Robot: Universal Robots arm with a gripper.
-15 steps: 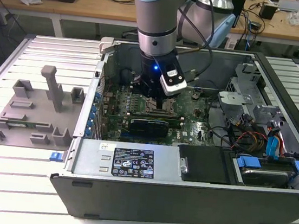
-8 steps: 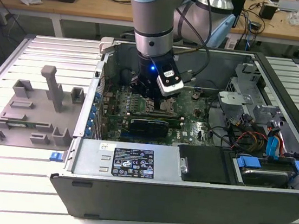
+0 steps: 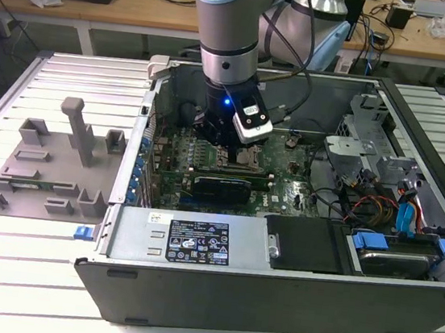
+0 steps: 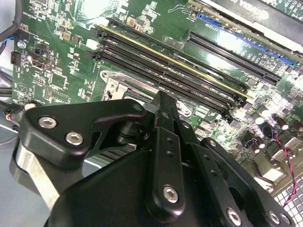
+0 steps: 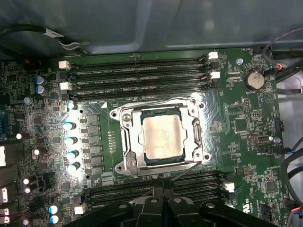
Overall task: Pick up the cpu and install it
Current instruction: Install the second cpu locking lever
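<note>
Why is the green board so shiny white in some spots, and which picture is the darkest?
In the first wrist view, a light bounces glare off the motherboard beside the socket frame, and the cpu glows pale. In the second wrist view, glare whitens the board's far edge, and the gripper looks dark and close. In the exterior view, the inside of the computer case is shadowy under the arm.

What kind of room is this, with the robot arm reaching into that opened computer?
Probably a robotics lab or test workshop: an opened computer case lies on a metal table, a grey fixture sits beside it, and cluttered wooden benches with cables run behind.
</note>
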